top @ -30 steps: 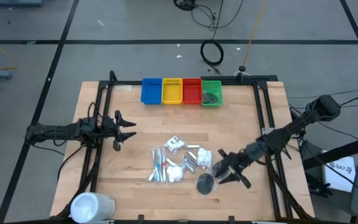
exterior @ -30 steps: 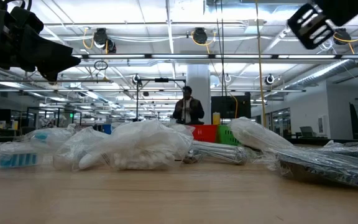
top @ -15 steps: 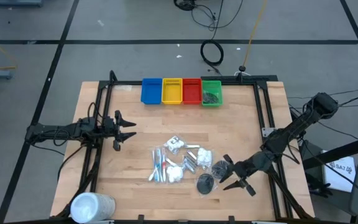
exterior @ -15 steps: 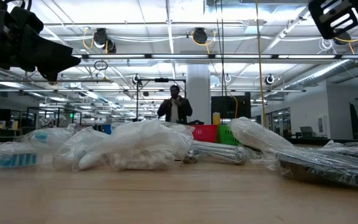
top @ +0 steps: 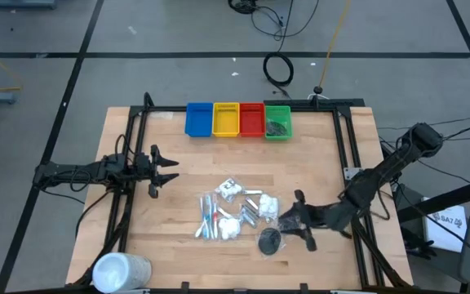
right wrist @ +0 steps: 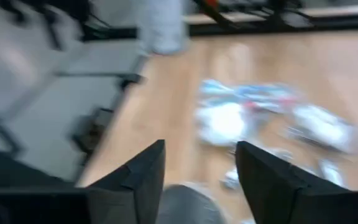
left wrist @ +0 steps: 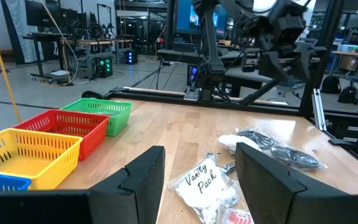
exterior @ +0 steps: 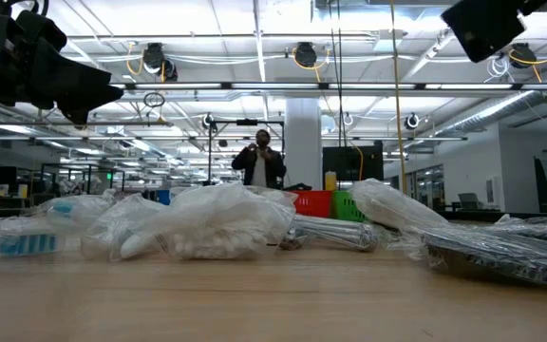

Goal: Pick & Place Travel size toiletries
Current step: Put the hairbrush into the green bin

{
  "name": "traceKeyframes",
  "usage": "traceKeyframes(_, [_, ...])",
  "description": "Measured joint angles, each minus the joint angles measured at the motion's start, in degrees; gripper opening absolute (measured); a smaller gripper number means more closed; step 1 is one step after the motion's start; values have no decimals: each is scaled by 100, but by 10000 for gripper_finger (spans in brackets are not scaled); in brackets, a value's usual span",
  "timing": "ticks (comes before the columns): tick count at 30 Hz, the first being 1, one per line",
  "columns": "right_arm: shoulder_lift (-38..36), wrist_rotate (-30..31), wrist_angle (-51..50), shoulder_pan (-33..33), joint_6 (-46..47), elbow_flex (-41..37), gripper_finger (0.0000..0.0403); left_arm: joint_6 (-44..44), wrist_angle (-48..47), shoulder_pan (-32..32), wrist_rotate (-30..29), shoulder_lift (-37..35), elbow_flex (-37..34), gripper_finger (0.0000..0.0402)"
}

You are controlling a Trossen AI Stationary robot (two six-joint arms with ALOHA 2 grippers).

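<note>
I am hovering my right fingers [top: 298, 220], about half open, beside the dark grey disc [top: 269, 241]. It looks light, stiff and slippery in its wrap, so I am judging its rim the best hold. My left fingers [top: 167, 171] are waiting open.

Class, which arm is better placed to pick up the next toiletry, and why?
Probably the right. The right gripper is open beside the dark grey disc at the toiletry pile. The left gripper is open too, but apart from the pile.

Overhead, I look straight down on the whole table [top: 178, 245]. My low camera sits at tabletop height, close behind the toiletries [exterior: 207, 223]. Each wrist camera peers past its fingers at that same pile.
</note>
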Motion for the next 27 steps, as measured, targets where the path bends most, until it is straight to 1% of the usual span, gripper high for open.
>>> traceKeyframes(2, [187, 187, -621, 3, 176, 272, 210, 0, 1, 0, -2, -2, 0, 191])
traceKeyframes(5, [446, 183, -1493, 5, 730, 534, 218, -2, 0, 0, 0, 0, 0, 191])
traceKeyframes(8, [735, 173, -2219, -1, 1396, 534, 217, 0, 0, 0, 0, 1, 0, 191])
traceKeyframes(10, [922, 150, -2498, -4, 1800, 500, 214, 0, 1, 0, -2, -2, 0, 191])
traceKeyframes(14, [1191, 9, -2425, -4, 2210, 287, 211, 0, 0, 0, -2, -1, -1, 191])
traceKeyframes(19, [1406, -26, -2248, -4, 2581, 50, 212, 0, 0, 0, -2, -1, -1, 191])
traceKeyframes(25, [1461, -430, -2240, -4, 3132, -236, 206, 0, 0, 0, -2, 1, -2, 191])
traceKeyframes(27, [1455, -433, -2236, 12, 3290, -288, 205, 0, 2, 0, -2, -2, 0, 191])
